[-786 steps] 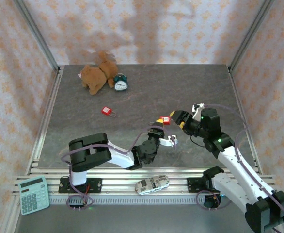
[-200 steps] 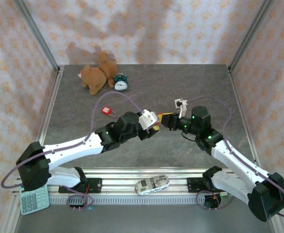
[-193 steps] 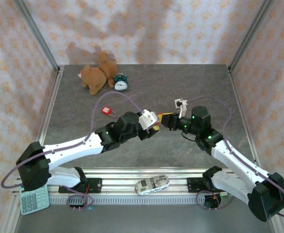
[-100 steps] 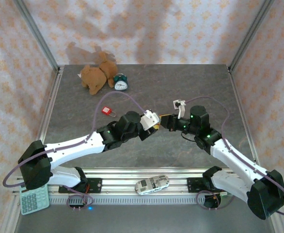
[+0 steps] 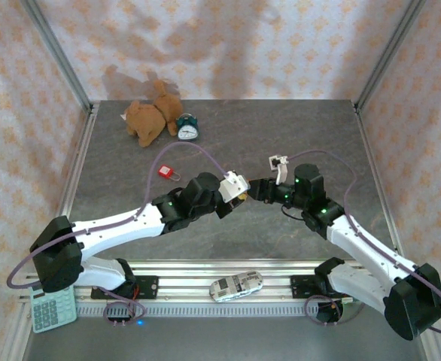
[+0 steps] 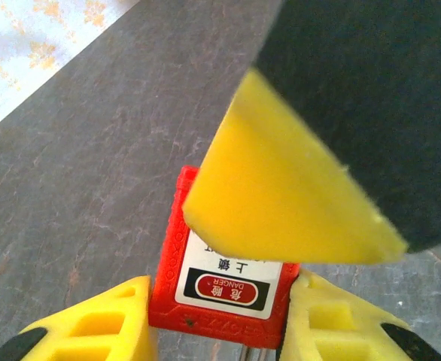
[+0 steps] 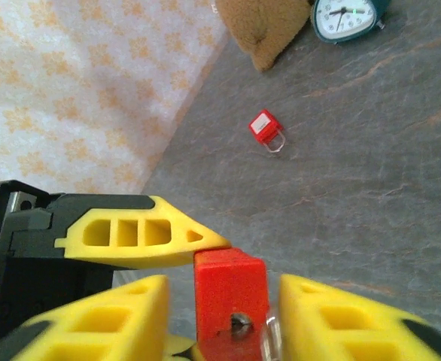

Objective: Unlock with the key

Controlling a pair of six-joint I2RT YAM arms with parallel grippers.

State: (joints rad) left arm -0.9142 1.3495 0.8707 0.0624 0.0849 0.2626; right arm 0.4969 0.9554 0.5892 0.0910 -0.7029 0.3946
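A red padlock (image 6: 222,295) with a white DANGER label hangs above the table middle, and my left gripper (image 6: 220,289) is shut on its narrow sides. Its keyhole face (image 7: 239,323) points into the right wrist camera. My right gripper (image 7: 224,280) stands open astride the padlock, with a gap on each side. One of the right gripper's fingers (image 6: 281,195) lies over the label. One of the left gripper's fingers (image 7: 141,229) rests on the lock's top edge. A glint of metal (image 7: 270,335) sits beside the keyhole; I cannot make out a key. In the top view the left gripper (image 5: 242,194) and right gripper (image 5: 255,188) meet.
A second red padlock (image 5: 168,172) (image 7: 266,129) lies on the table to the left. A teddy bear (image 5: 149,119) and a teal alarm clock (image 5: 187,129) stand at the back. A calculator (image 5: 53,310) and a toy car (image 5: 235,286) rest on the front rail.
The left arm has unfolded and reached up to the padlock and closed on it. Over the last second the right gripper has edged left, further over the lock.
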